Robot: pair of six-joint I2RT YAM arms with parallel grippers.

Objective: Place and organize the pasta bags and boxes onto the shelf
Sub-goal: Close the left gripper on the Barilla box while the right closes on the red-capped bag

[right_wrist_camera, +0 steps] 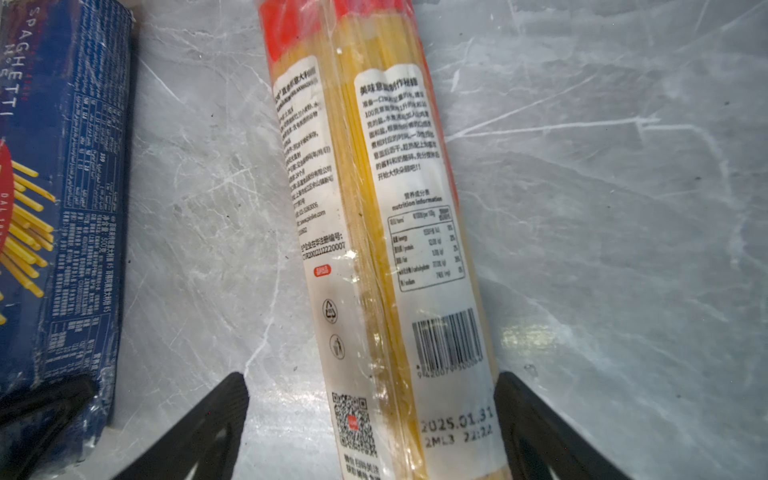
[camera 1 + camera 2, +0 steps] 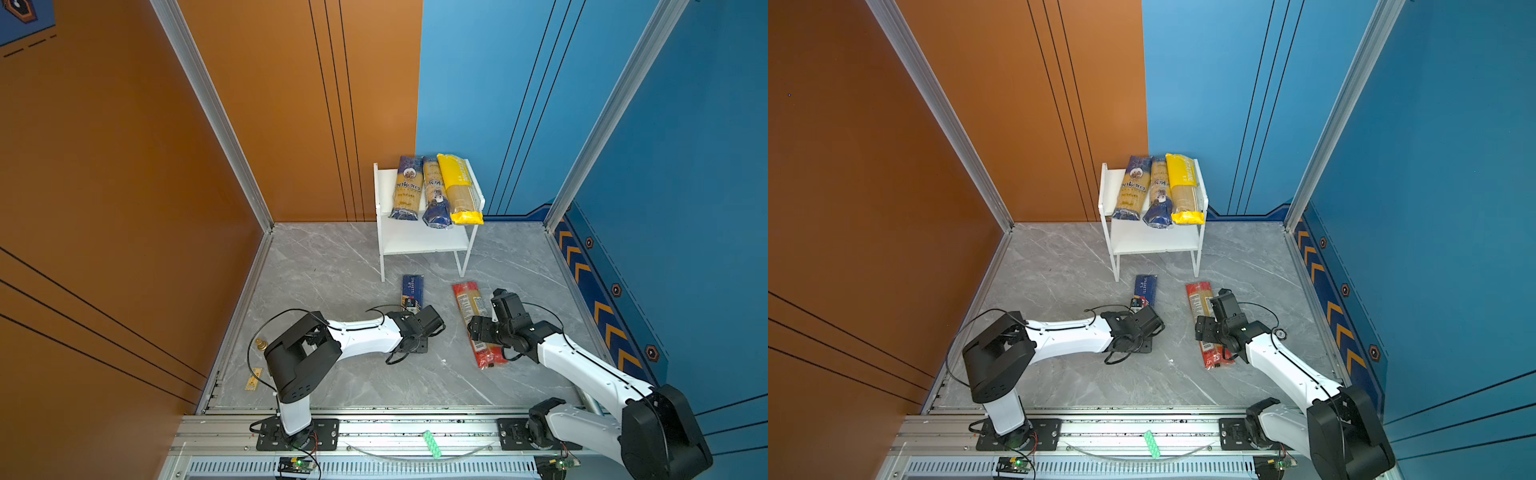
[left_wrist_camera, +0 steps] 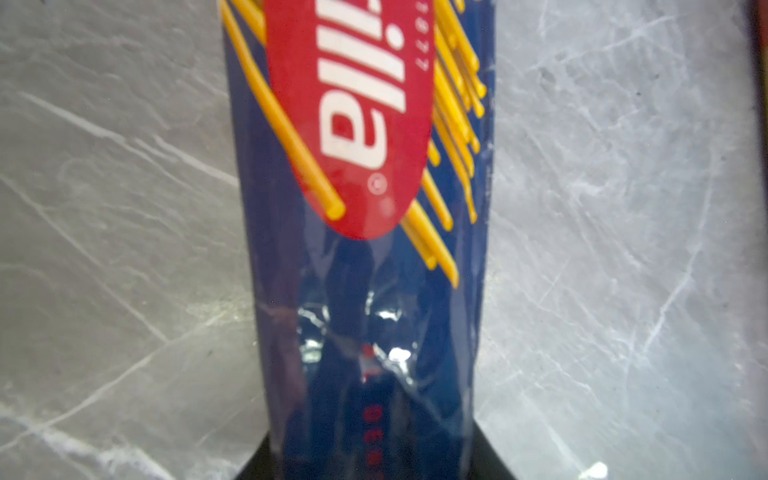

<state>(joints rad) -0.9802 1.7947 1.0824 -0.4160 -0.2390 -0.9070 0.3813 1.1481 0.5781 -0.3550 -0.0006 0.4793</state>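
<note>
Filling the left wrist view, the dark blue Barilla pack runs up the middle of the frame with its red logo oval toward the top. Its lower end sits between the two black fingers of the left gripper. They press against both its sides, and the film is creased there, so the tool is clamped on the pack.

In both top views this pack lies flat on the grey marbled tabletop at the centre of the frame, just below the shelf's left front leg. Its lower end is hidden under the gripper.

To its right and apart from it, the clear pack with red ends lies flat too, slanting a little toward the lower right. The right gripper hangs over its middle with its fingers spread wide, one on each side. In the right wrist view, bare table shows between one finger and the pack, while the other finger stands right at the pack's edge. Nothing is gripped.

Higher in the frame, at the seam of the orange and blue walls, stands the white shelf. Its top board carries three packs side by side: two ankara packs at left and middle, and the yellow pack at right. Their lower ends overhang the front edge.
</note>
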